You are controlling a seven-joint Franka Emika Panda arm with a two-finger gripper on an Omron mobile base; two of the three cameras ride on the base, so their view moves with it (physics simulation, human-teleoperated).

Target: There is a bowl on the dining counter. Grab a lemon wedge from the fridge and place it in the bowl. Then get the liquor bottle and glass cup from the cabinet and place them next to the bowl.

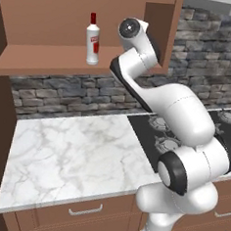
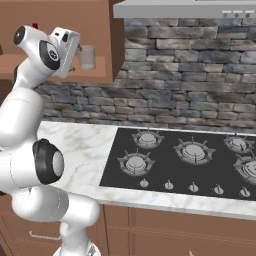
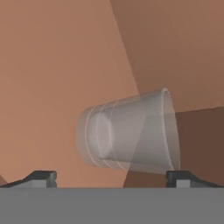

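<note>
Reaching up into the brown wall cabinet (image 1: pixel 52 66), hand rolled sideways so that the glass cup (image 3: pixel 131 133) appears lying on its side in the hand view although standing upright on the shelf in the right base view. Jaws (image 3: pixel 111 178) spread wide, one tip at 7 o'clock and one at 5 o'clock of the tumbler, nothing between them yet; set apart like this, probably, to pass either side of the glass before closing. Cup short, clear and greyish, slightly flared toward the rim, with faint rings near the base; cabinet wood showing through its wall. Placed at the shelf's right end, close to the side panel, just beyond the hand. Liquor bottle (image 1: pixel 93 41) upright on the same shelf at 9 o'clock of the arm's upper joints: clear-white body, narrow neck, red cap, red label. Marble worktop (image 1: pixel 70 153) below, black stove (image 2: pixel 190 160) at its right. Judged to be the approach for picking the cup, grasp not yet made.
</note>
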